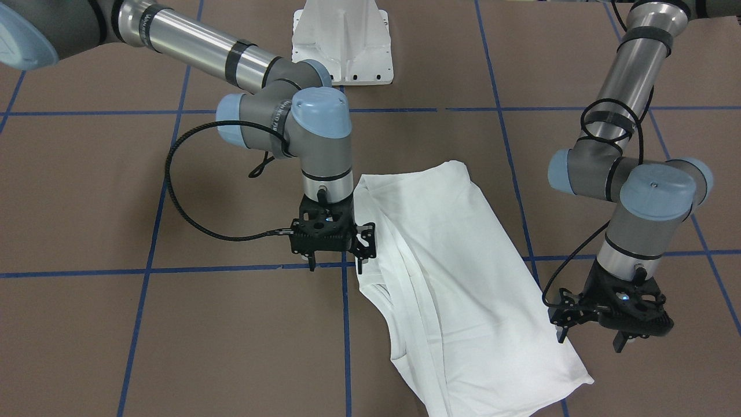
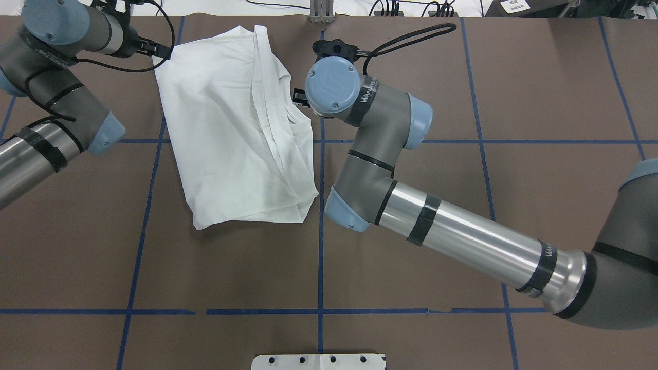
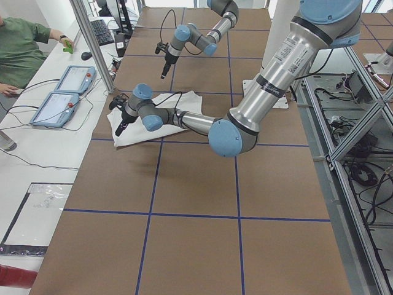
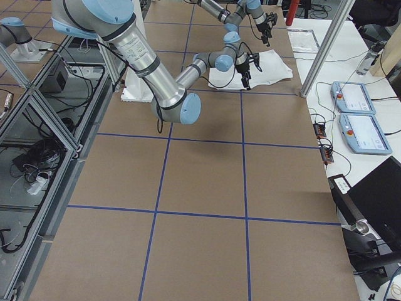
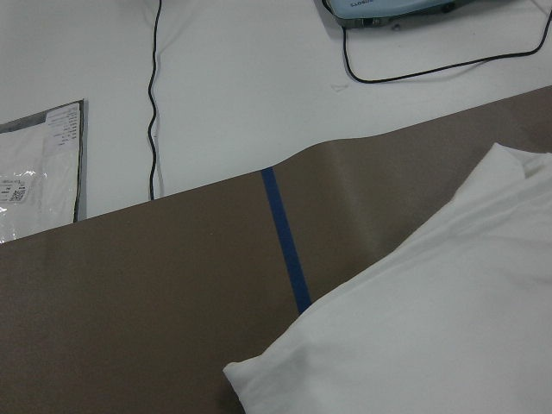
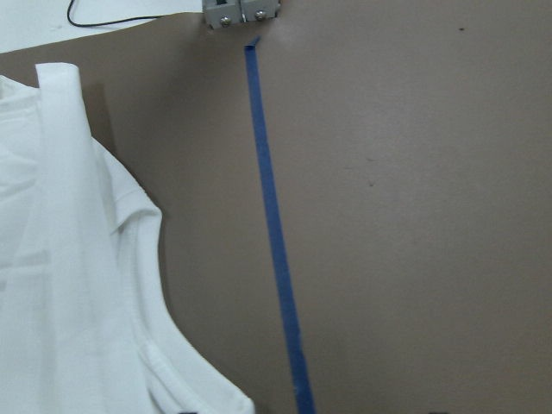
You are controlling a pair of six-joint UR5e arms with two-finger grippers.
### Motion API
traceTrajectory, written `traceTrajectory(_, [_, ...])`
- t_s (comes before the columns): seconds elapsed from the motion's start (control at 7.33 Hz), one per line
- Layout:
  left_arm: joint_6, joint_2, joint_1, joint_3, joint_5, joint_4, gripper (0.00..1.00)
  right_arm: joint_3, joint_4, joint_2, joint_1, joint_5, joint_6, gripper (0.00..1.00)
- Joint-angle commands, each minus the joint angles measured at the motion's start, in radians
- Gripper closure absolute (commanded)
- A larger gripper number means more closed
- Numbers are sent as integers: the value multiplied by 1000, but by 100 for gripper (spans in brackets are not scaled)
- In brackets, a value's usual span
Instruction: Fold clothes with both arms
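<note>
seen from across the tabletop (image 1: 116,174), the white shirt (image 1: 463,272) is folded into a long strip whose long axis runs away from the robot. the right tool (image 1: 336,265), fingers apart and empty, sits just beside the collar-side edge about mid-length, and the left tool (image 1: 590,339), also spread and empty, sits beside the opposite edge near the far end. from overhead the shirt lies between both arms, so each tool would likely close in sideways on its own edge.

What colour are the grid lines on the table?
Blue lines on a brown table; clearest in the overhead view.
</note>
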State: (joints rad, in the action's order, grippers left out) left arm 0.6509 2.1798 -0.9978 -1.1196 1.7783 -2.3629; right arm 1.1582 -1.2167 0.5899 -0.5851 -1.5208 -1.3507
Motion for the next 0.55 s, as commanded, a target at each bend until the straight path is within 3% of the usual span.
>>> traceTrajectory(0.0, [12,-11,-1,-25,4,-1,0,-196,152,-94,39,60,-57,19])
traceTrajectory(0.14, [12,-11,-1,-25,3,-1,0,-272,198,-125,48,88,-58,19])
traceTrajectory(0.41, [12,-21,-1,-35,4,-1,0,-305,197,-125,57,109,-51,26])
